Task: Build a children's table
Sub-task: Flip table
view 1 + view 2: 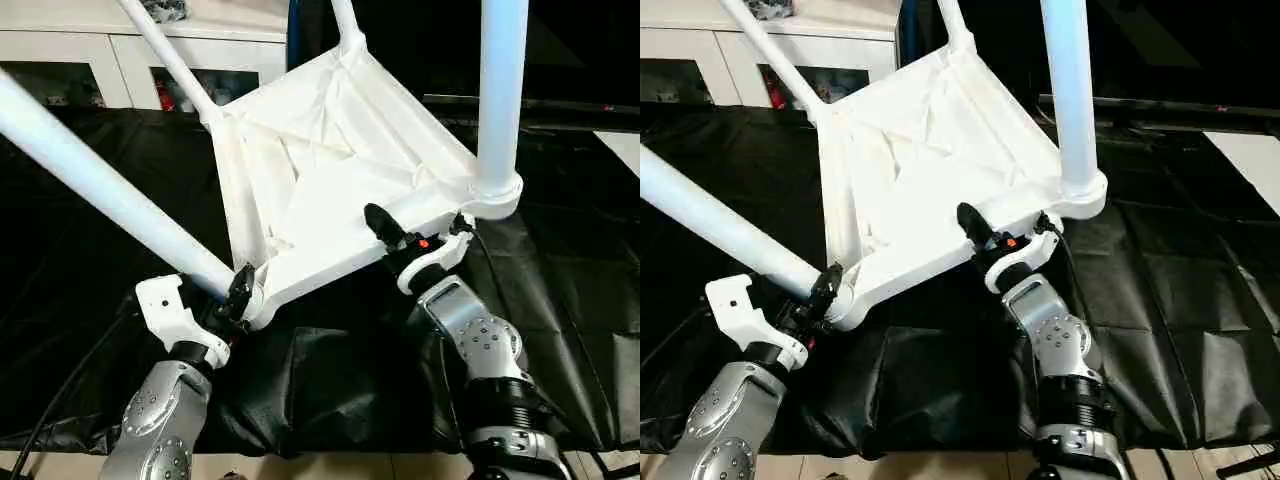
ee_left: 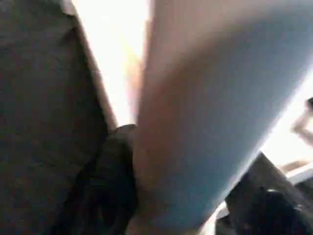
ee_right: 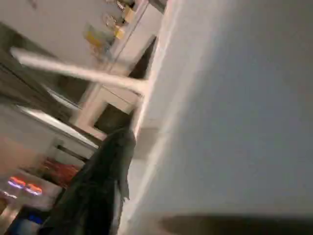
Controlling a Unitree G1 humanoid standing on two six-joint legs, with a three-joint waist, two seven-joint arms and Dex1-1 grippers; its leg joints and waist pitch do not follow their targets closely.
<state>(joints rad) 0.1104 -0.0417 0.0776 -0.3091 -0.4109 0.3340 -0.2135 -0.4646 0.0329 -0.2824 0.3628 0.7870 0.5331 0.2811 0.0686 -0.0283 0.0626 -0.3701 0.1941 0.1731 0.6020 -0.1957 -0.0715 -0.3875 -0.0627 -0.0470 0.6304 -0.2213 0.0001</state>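
Note:
The children's table (image 1: 330, 150) is lifted above the black cover, tilted, with its ribbed underside facing me and its legs sticking up and outward. My left gripper (image 1: 240, 292) is shut on the near left leg (image 1: 100, 185) right at its corner socket; the left wrist view has that leg (image 2: 210, 122) pressed between dark fingers (image 2: 112, 186). My right gripper (image 1: 385, 232) is shut on the top's near edge, just left of the socket of the upright right leg (image 1: 500, 90). One black finger (image 3: 102, 186) lies against the white top (image 3: 234, 122); the other is hidden under the edge.
A big table under a black cover (image 1: 560, 300) spreads beneath the work. At the back left stands a white cabinet (image 1: 90, 60) with glass doors. Two far legs (image 1: 170, 60) point toward it.

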